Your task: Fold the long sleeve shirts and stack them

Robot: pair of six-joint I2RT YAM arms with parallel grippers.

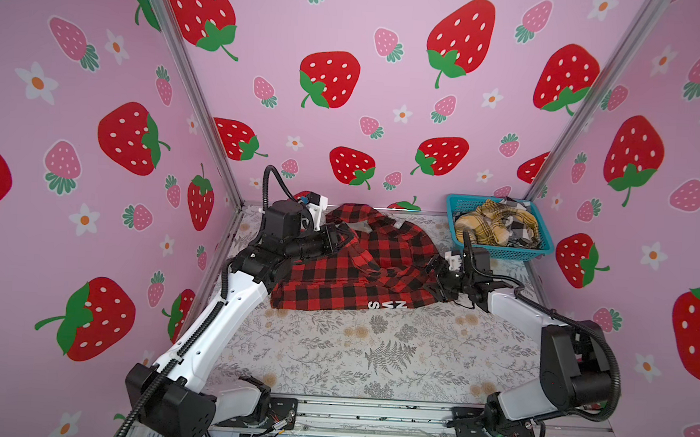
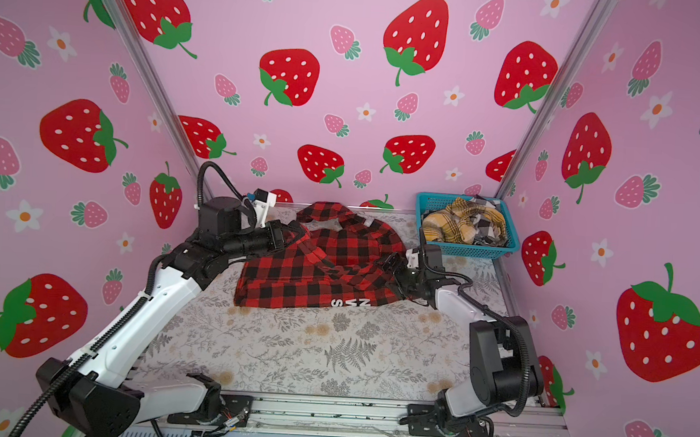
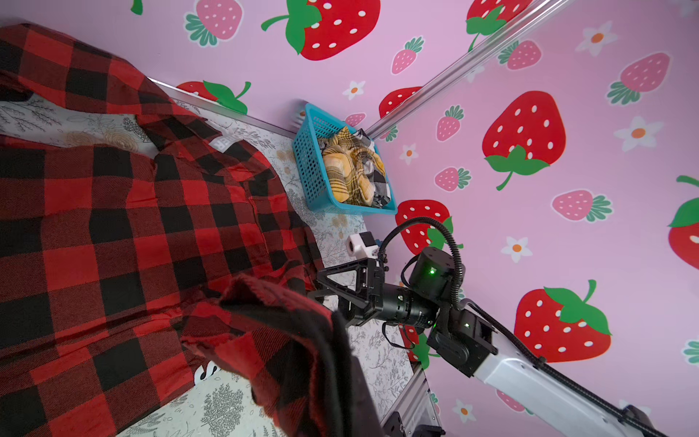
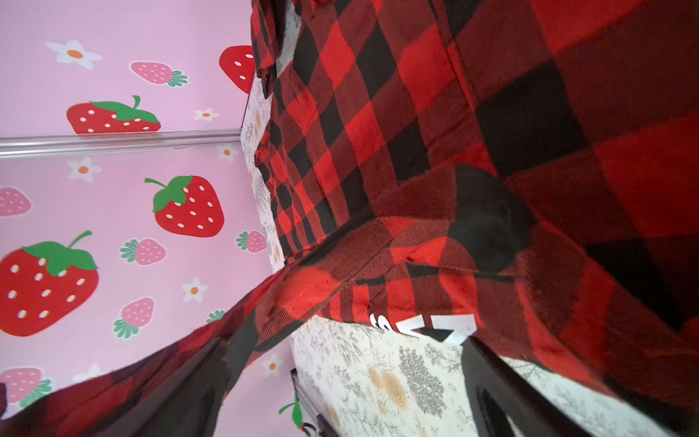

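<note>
A red-and-black check long sleeve shirt (image 1: 357,270) (image 2: 329,264) lies rumpled on the far half of the table, with white block letters (image 1: 389,305) at its near hem and a white neck label (image 3: 223,142). My left gripper (image 1: 340,244) (image 2: 293,237) is at the shirt's left side, shut on a bunched fold of its cloth (image 3: 287,340) that hides the fingers. My right gripper (image 1: 435,266) (image 4: 340,389) is at the shirt's right edge with its jaws wide apart. Shirt cloth (image 4: 416,113) drapes over one finger (image 4: 181,397); bare table shows between them.
A teal basket (image 1: 504,253) (image 2: 469,250) (image 3: 310,162) in the far right corner holds a yellow plaid garment (image 1: 489,226) and a black-and-white one. Pink strawberry walls enclose the table on three sides. The floral table cover (image 1: 373,354) runs to the near metal rail.
</note>
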